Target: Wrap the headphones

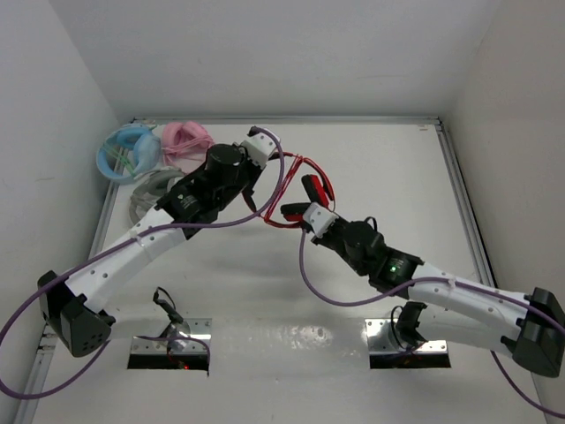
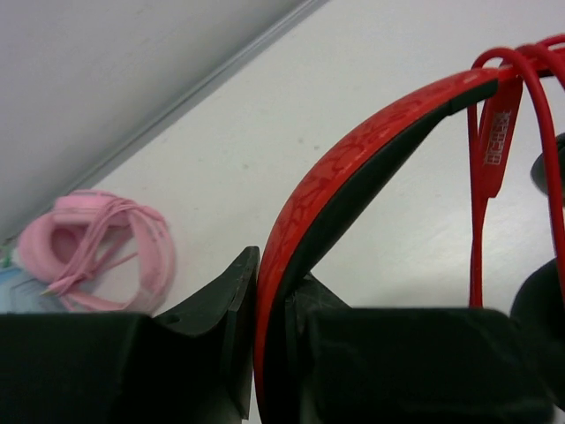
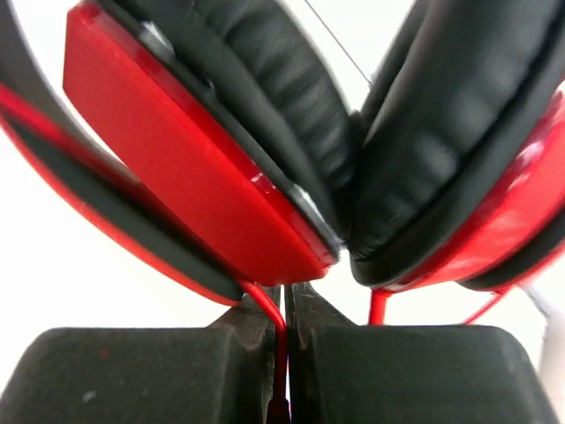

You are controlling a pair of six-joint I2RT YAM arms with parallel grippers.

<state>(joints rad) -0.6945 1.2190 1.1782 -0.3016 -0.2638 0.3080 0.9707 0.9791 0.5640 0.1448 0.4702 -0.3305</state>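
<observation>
The left pincer is pinching the red-and-black headband of the headphones, which are between the two arms around the middle of the tabletop. The right pincer is pressed together on the thin red cable, just below the two ear cups, whose black cushions touch each other. A pink pair, a blue pair and a grey pair lie in the far-left corner
</observation>
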